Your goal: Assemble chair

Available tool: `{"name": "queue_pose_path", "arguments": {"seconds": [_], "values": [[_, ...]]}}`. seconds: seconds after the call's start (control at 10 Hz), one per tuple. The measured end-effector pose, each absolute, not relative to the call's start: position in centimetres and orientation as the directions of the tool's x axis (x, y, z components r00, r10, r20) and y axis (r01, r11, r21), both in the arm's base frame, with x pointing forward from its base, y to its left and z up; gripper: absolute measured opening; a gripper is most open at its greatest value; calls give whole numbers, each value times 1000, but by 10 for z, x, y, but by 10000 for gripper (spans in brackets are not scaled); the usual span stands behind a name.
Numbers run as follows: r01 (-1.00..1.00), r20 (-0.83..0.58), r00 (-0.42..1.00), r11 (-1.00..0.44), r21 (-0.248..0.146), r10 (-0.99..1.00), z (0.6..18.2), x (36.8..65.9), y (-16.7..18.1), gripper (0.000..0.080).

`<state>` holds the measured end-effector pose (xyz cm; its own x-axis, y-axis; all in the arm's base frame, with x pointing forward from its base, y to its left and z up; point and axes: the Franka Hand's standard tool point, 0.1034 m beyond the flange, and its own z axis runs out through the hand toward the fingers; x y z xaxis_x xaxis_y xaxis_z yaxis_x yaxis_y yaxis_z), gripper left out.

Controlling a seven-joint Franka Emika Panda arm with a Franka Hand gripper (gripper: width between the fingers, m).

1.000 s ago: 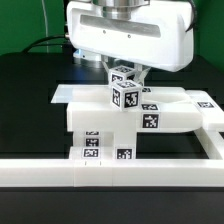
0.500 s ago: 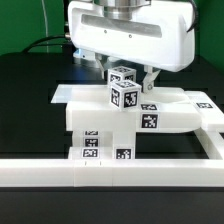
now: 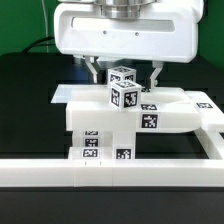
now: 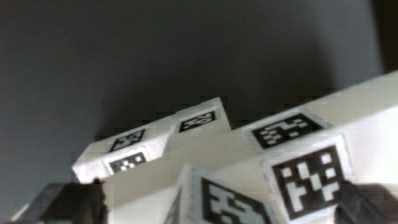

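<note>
The chair parts (image 3: pixel 130 118) are matte white blocks with flat faces and square edges, stacked in steps on the black worktop (image 3: pixel 25 100). Black-and-white square tags are stuck on several faces. A small tagged cube-shaped piece (image 3: pixel 124 88) stands on top of the stack, near the middle of the exterior view. In front of the stack a long white rail (image 3: pixel 100 172) runs across the worktop and turns back at the exterior view's right.

The gripper (image 3: pixel 125 70) hangs over the cube under its smooth white housing, jaws spread, one dark finger (image 3: pixel 156 76) showing on each side of the cube; whether they touch it cannot be told.

The wrist view shows tagged white faces (image 4: pixel 267 150) up close against the dark worktop.
</note>
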<state>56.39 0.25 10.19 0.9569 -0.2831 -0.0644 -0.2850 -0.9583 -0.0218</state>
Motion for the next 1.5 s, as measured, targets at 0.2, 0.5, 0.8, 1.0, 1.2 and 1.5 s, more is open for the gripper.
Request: {"name": "queue_pose_path", "arguments": {"seconds": [0.2, 0.5, 0.8, 1.0, 1.2, 1.5], "values": [[-138, -60, 989, -990, -31, -136, 102, 564, 1, 649], [127, -42, 991, -992, -27, 128, 101, 565, -1, 649], [385, -46, 922, -923, -18, 385, 101, 564, -4, 649], [544, -54, 838, -839, -10, 543, 102, 565, -9, 649], [579, -56, 814, -815, -10, 578, 102, 565, -11, 614], [576, -58, 816, -817, -10, 575, 101, 564, -11, 281]]}}
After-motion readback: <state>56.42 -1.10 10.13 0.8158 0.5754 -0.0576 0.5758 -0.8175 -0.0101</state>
